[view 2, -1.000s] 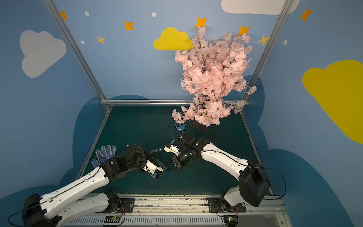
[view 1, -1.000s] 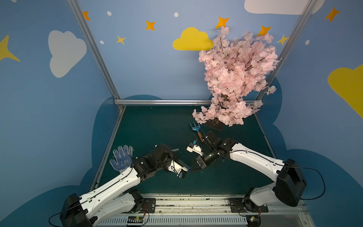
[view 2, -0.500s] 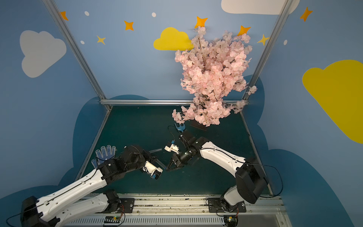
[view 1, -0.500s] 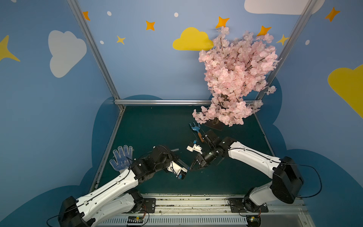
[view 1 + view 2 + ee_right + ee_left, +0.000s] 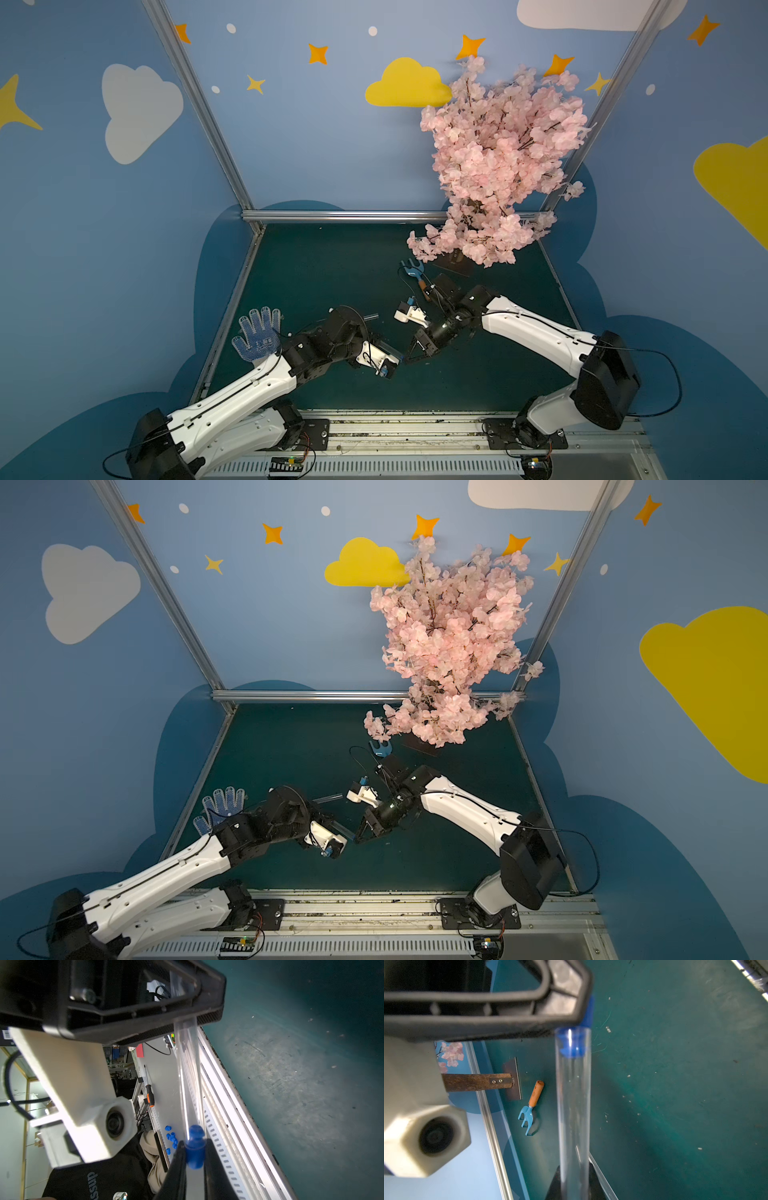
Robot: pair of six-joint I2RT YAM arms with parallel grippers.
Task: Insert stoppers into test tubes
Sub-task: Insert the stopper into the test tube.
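The left tool (image 5: 574, 1181) is clamped on the closed end of a test tube (image 5: 574, 1105), a slender, smooth-walled clear cylinder that runs straight out from its dark fingers toward the other arm. At the tube's open mouth sits a stopper (image 5: 195, 1153), a small bright-blue plug with a rounded knob on a wider, matte body. The knob is already inside the clear rim, while the body is outside, pinched between the two black fingers of the right tool (image 5: 195, 1167). In both top views the two tools meet tip to tip above the front middle of the tabletop (image 5: 332, 270), a dark green mat that looks scuffed and speckled with pale flecks up close. A second test tube (image 5: 328, 799) lies flat on the mat just behind the left arm's wrist; only a short clear stretch of it shows. Further back, near the artificial tree (image 5: 498, 166) with its mass of soft pink blossoms, lies a garden fork (image 5: 529, 1109) — light-blue pronged head, orange wooden handle. A white knit glove (image 5: 259, 334) dotted with blue grip bumps rests at the mat's left edge.
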